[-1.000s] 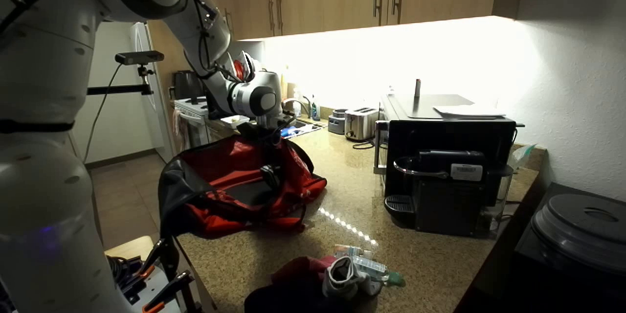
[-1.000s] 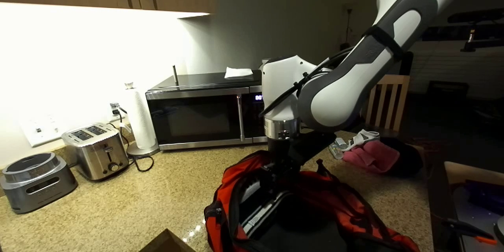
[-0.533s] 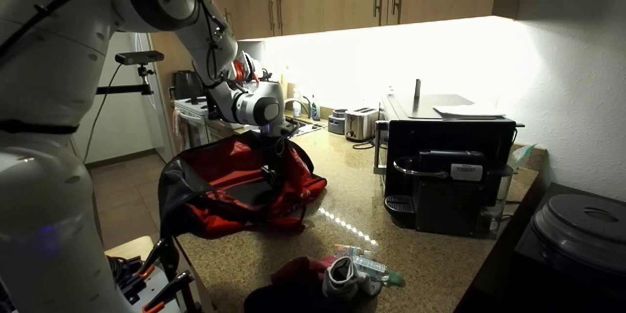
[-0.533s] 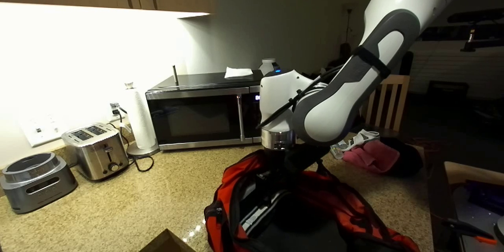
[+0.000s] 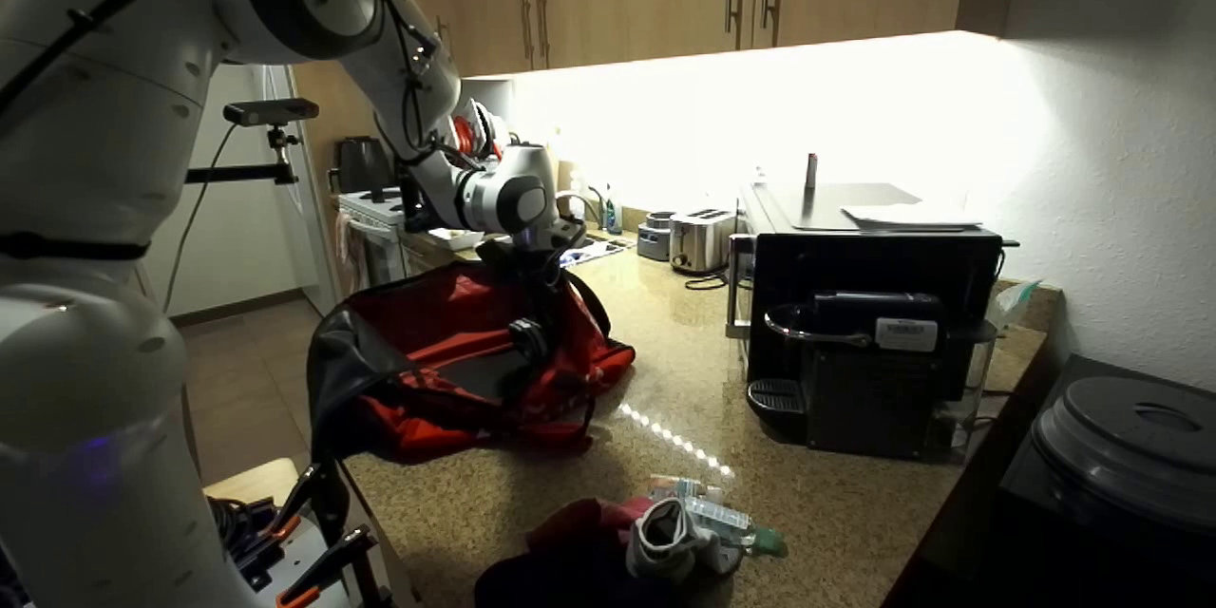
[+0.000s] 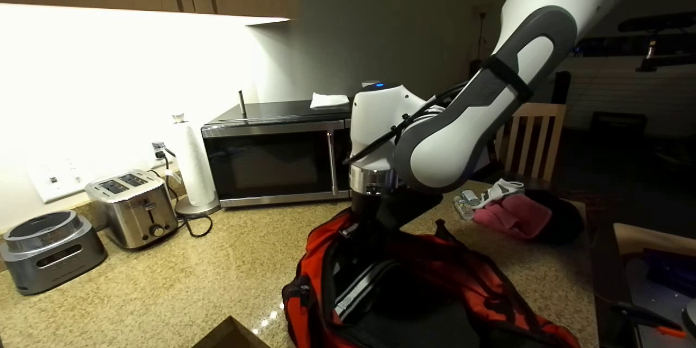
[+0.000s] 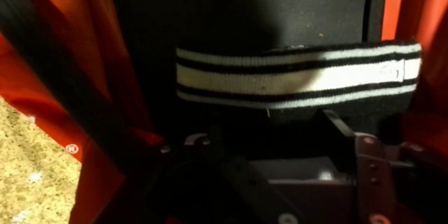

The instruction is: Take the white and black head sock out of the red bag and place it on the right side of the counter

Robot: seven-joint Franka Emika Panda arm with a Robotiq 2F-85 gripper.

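The head sock [image 7: 297,80] is black with a band of white stripes and lies inside the red bag. Its stripes also show in both exterior views [image 5: 527,339] [image 6: 361,289]. The red bag [image 5: 594,328] stands open on the counter, with a dark floor; it is also in the other exterior view [image 6: 307,277]. My gripper [image 7: 274,129] points down into the bag, its fingers apart over the black part of the sock, just beside the stripes. The left finger is very dark. Whether the fingers touch the fabric is hard to tell. In an exterior view the gripper [image 6: 353,250] is mostly in shadow.
A pile with pink [image 6: 514,216] and black cloth, a white shoe-like item [image 5: 662,537] and a clear bottle [image 5: 722,520] lies on the counter [image 6: 217,261]. A microwave [image 6: 277,163], coffee machine [image 5: 864,370] and toaster [image 6: 133,209] stand behind. A cardboard flap [image 6: 231,334] shows at the front.
The gripper first went lower into the bag, then rose slightly and shifted toward the bag's end wall. The sock's striped band shows more broadly than before.
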